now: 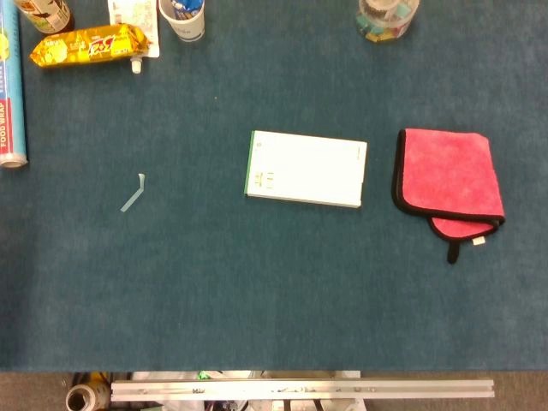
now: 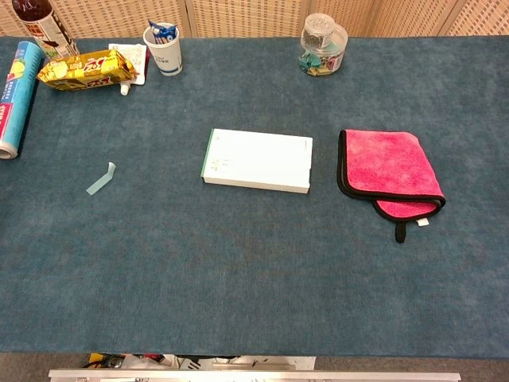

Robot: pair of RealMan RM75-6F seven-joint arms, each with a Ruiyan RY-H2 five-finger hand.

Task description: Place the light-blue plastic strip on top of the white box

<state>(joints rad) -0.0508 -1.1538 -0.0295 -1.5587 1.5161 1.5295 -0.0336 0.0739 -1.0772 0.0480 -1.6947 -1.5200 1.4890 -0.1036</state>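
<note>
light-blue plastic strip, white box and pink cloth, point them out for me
light-blue plastic strip (image 1: 132, 194), head view, middle of its straight part
white box (image 1: 307, 169), head view, centre of its top face
pink cloth (image 2: 389, 164), chest view, middle of the folded upper layer

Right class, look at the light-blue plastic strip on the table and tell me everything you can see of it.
The strip is a thin, narrow, pale blue piece, plastic by its look, with a short bend at its far end. It lies slantwise on the blue table, well to the left of the white box and apart from it. Nothing touches it but the table; no hand is in view.
</note>
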